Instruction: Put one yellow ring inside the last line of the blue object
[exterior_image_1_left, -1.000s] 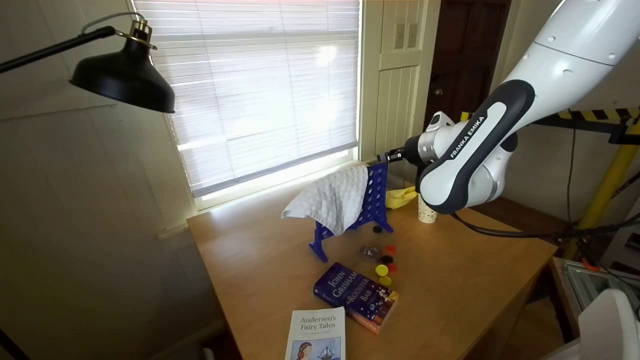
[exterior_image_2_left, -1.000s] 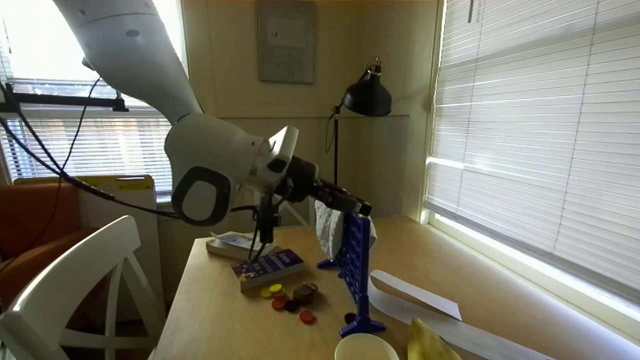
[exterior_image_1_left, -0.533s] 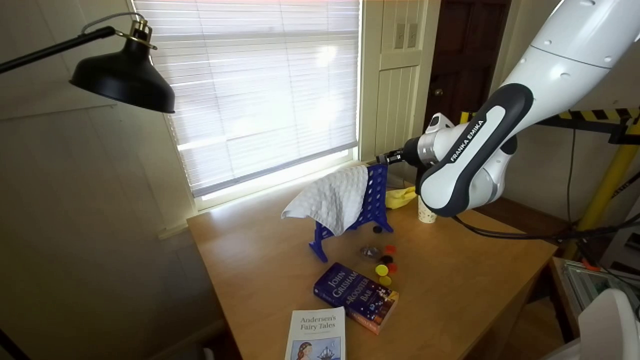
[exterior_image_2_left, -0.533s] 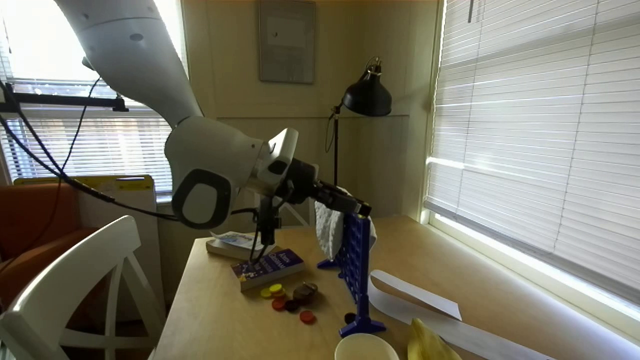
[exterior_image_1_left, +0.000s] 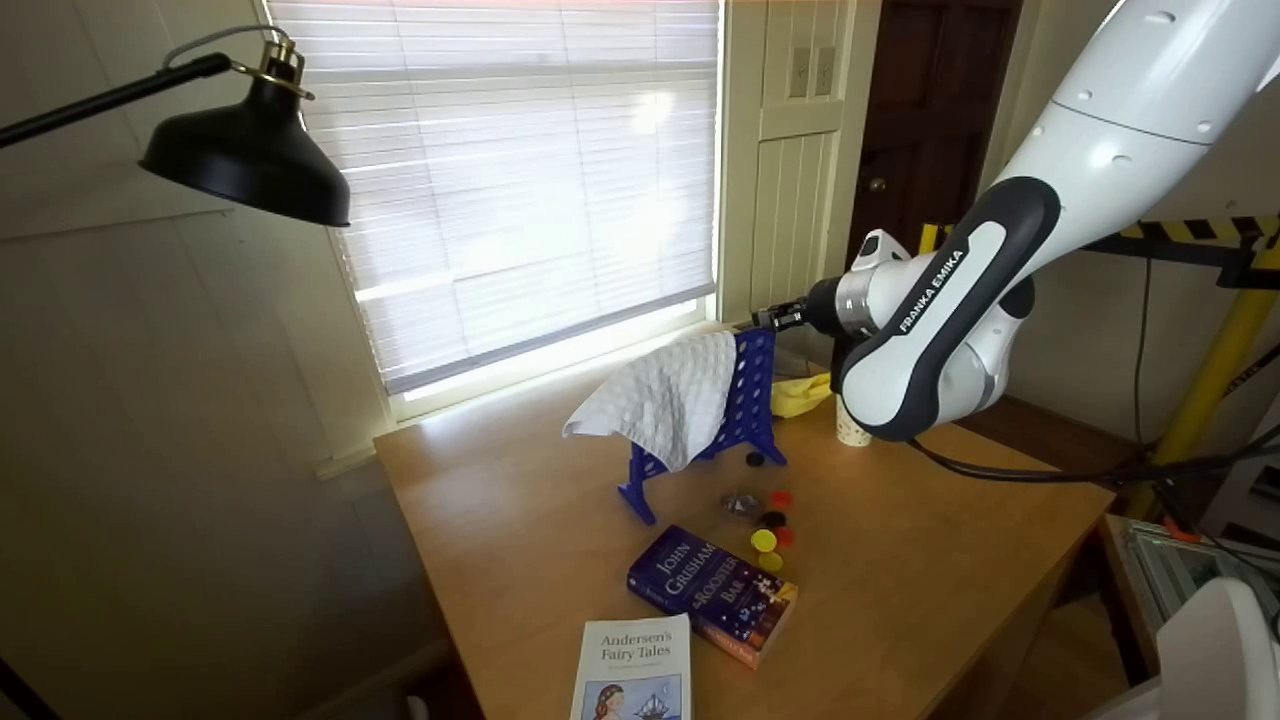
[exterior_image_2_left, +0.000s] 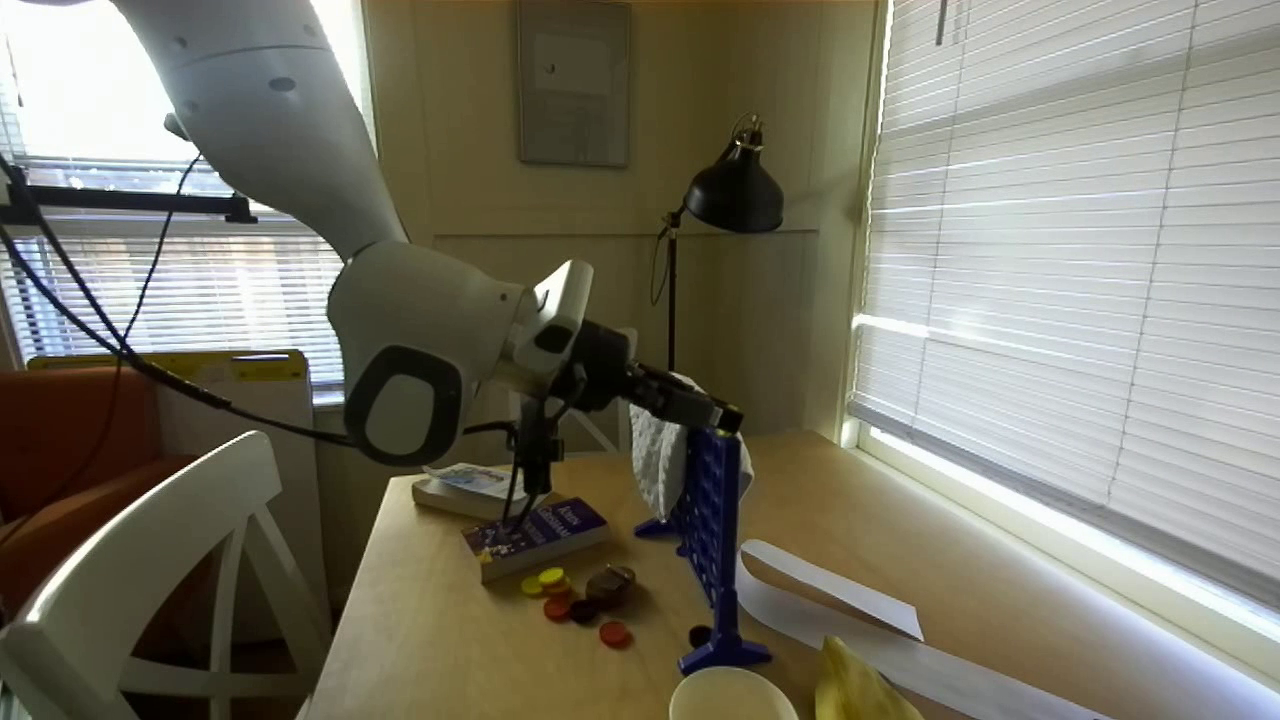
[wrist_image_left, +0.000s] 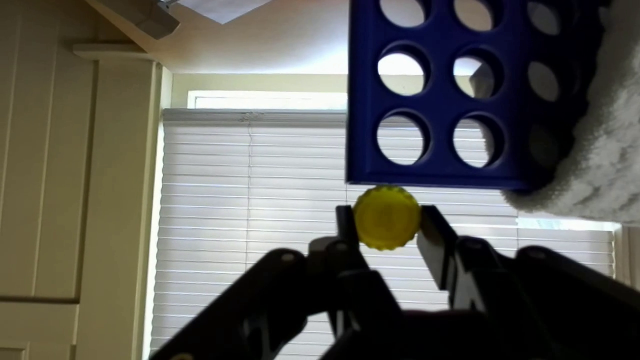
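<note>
Pinching yellow Connect Four disc (wrist_image_left: 387, 214) by its rim between fingertips (wrist_image_left: 435, 240) of Robotiq gripper (wrist_image_left: 386, 220), parted just disc-wide. Holding it right at top edge of upright blue Connect Four rack (wrist_image_left: 440, 106) part-covered by white towel (exterior_image_1_left: 670, 395), near end column; can't tell if touching. Also see two more yellow discs (exterior_image_1_left: 764, 541) near Rooster Bar paperback (exterior_image_1_left: 710, 595).

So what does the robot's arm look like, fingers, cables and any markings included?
The Franka Emika Panda arm is glossy white with rounded segments, a silvery collar, and a black band lettered FRANKA EMIKA in white. The fingers are black, slim and jointed. Black cables hang from the arm.
</note>
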